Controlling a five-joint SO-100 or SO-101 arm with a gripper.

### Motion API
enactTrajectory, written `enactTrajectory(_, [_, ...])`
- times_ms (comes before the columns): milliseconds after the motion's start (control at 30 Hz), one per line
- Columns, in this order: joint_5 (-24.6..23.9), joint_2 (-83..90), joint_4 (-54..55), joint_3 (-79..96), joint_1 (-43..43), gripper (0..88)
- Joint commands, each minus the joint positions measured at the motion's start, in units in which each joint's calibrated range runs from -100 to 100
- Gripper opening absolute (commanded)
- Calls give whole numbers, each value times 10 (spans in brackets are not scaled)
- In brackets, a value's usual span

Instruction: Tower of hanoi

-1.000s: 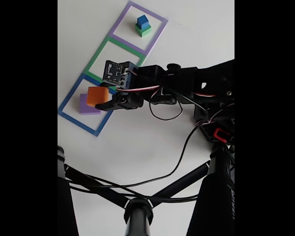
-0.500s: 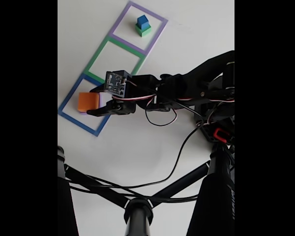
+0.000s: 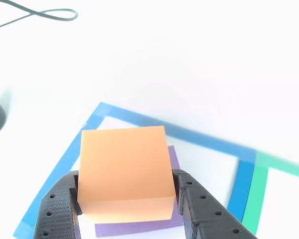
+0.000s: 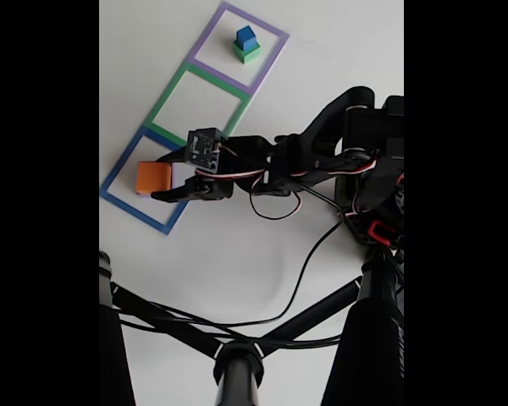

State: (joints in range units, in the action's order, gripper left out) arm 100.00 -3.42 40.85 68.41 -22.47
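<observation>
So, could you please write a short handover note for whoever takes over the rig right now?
Gripper: shut on the matte orange-yellow block, holding it over the larger matte purple block inside the flat blue square outline.
Elsewhere: the small blue cube sits on the green block inside the purple square outline; the green square outline between them holds nothing.
Done: orange-yellow lined up above purple.
Left: release it, then presumably bring green, then blue, onto that stack.
</observation>
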Motion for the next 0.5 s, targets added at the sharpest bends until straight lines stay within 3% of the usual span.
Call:
enactTrajectory(0, [0, -8, 26, -35, 2, 87])
enactTrajectory(467, [0, -25, 39, -40, 9, 87])
